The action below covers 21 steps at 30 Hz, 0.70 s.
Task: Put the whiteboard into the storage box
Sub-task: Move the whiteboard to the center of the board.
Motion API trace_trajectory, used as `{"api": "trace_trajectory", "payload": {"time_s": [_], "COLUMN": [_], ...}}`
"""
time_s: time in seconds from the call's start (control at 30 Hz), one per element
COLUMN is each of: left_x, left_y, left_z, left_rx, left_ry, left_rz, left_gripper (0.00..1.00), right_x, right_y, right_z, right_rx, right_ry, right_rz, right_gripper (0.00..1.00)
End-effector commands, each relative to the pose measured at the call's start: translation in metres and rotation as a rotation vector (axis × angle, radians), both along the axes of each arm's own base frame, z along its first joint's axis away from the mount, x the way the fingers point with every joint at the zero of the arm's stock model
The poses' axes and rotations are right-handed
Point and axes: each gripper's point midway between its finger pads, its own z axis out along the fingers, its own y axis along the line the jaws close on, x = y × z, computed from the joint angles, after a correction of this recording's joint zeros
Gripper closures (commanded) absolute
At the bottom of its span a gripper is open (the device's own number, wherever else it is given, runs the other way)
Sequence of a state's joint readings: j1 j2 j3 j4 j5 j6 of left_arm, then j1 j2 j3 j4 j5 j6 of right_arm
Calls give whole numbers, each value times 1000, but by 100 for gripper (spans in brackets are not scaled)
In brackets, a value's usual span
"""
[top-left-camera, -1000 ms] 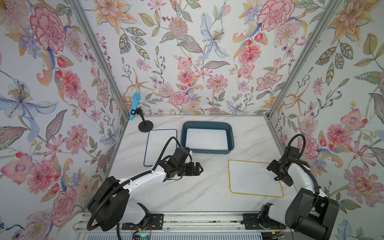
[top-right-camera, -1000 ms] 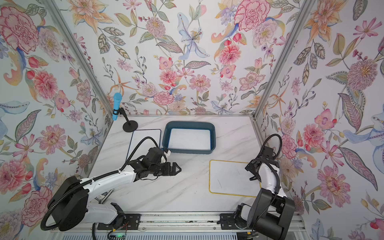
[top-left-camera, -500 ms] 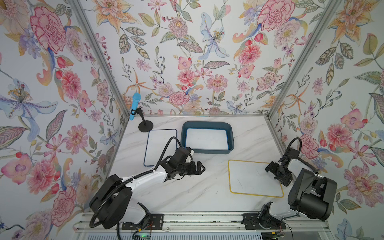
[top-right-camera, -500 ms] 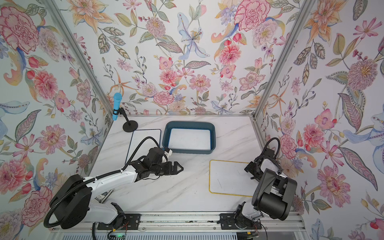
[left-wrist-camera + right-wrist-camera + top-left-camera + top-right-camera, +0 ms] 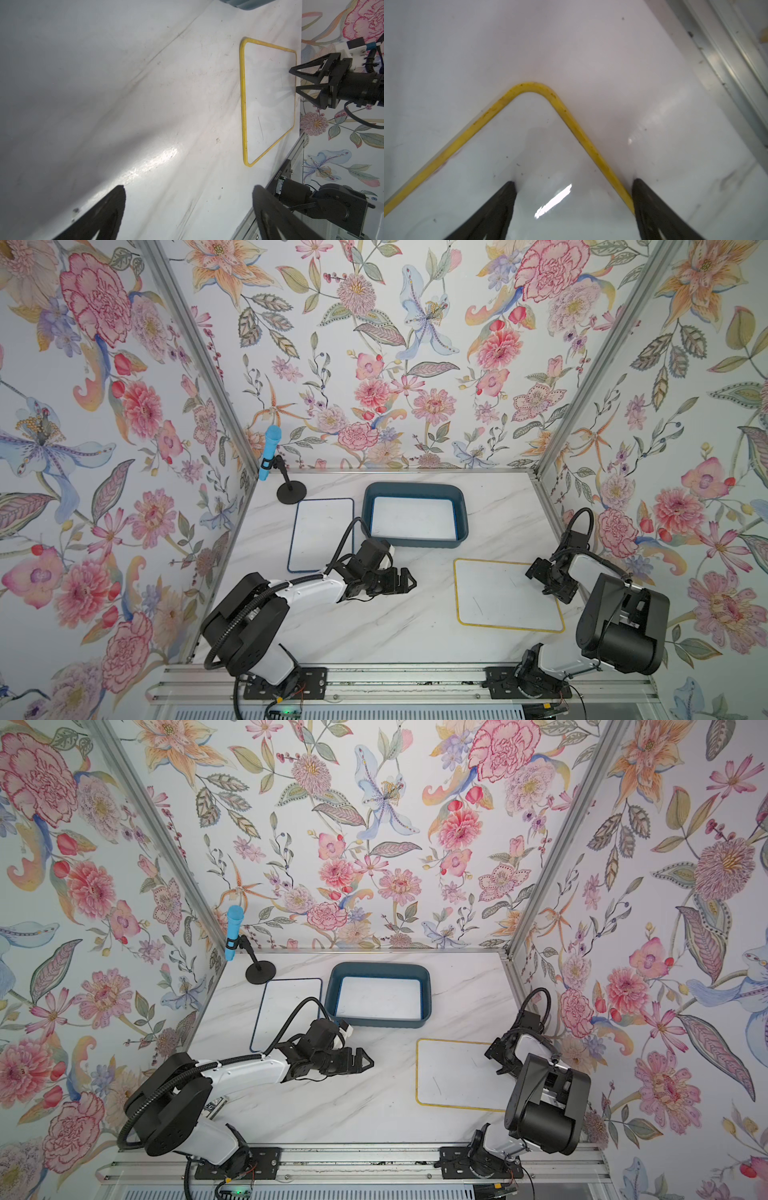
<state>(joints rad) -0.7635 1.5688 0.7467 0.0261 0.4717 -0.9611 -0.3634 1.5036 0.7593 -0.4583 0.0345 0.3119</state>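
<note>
Roughly lower-right in a top view: right gripper (image 5: 573,181) jaws stood part-open astride edge of flat yellow-rimmed whiteboard (image 5: 505,593) | left gripper (image 5: 189,187) gaped wide, empty | judged: square rim pinch, level lift needed.

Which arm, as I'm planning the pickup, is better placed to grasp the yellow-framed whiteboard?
Right: the right pincer straddles the yellow-framed whiteboard rim near a corner. The left pincer hangs open over the table, away from it.

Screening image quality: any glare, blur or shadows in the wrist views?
Left wrist view: glare streak on the table, left claw dark and blurred. Right wrist view: glare patch on the yellow-framed whiteboard, soft focus, faint shadows by the right claw.
</note>
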Motion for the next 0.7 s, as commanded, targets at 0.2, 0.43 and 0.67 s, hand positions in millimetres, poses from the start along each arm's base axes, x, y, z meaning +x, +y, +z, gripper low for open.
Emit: {"api": "trace_trajectory", "payload": {"time_s": [0.2,0.43,0.67], "left_x": [-3,-10,-26], "left_y": [-31,-43,-23], "left_z": [-22,-28,-44], "left_rx": [-25,-22,52], "left_ry": [61,79,135], "left_rz": [-38,-64,-34], "left_gripper": [5,7,7], "right_x": [-6,0,-11], "right_y": [71,130,187], "right_z": [-23,-18,-6], "right_rx": [143,185,295], "right_ry": [77,65,33], "right_rz": [232,423,514], "right_gripper": [22,24,24]}}
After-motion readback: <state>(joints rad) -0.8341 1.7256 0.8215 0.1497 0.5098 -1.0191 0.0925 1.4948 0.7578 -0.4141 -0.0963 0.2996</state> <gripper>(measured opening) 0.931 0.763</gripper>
